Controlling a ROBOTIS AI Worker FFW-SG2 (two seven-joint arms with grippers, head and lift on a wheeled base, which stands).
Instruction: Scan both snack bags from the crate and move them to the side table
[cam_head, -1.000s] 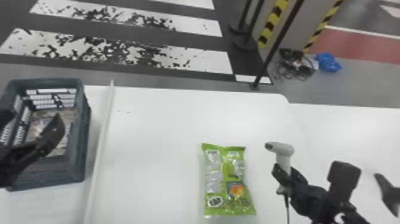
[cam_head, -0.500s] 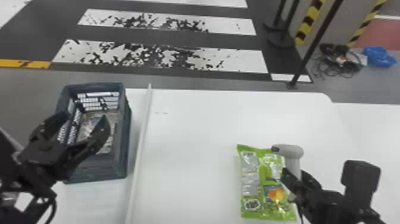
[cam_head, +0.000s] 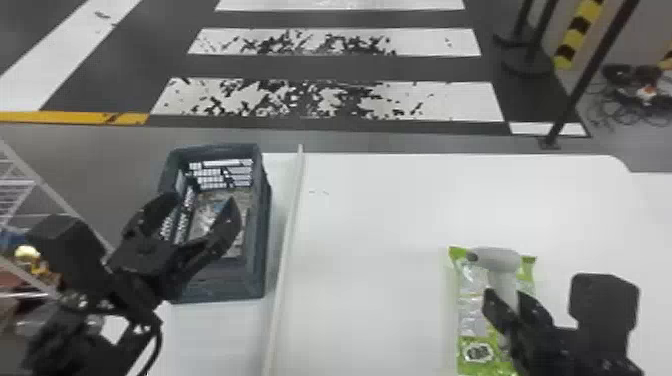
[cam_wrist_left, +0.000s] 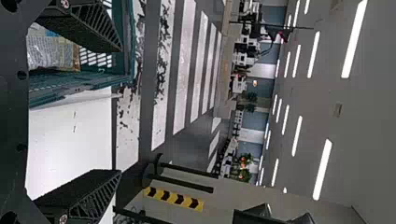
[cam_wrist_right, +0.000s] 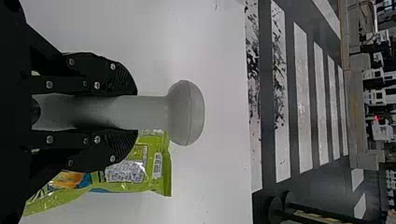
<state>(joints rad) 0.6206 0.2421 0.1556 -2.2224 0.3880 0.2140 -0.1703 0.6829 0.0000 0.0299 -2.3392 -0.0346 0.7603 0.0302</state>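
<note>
Across the white counter (cam_head: 375, 225), seemingly only partway done: gripping the grey scanner (cam_head: 497, 259) between the drawn-in fingers of the right claw (cam_wrist_right: 135, 112), with the green snack bag (cam_wrist_right: 126, 170) lying just beside and below that claw, already out of the crate (cam_head: 260, 225), no telling whether scanned. Farther off to the left, holding the left claw (cam_head: 202, 199) wide apart and empty over the crate, with a packet (cam_wrist_left: 51, 53) inside, below those fingers; probably left to do: lifting out and scanning the packet, then getting both to the side table.

White table (cam_head: 390, 225) beneath green bag (cam_head: 470, 295) and, seemingly, crate (cam_head: 225, 287)
</note>
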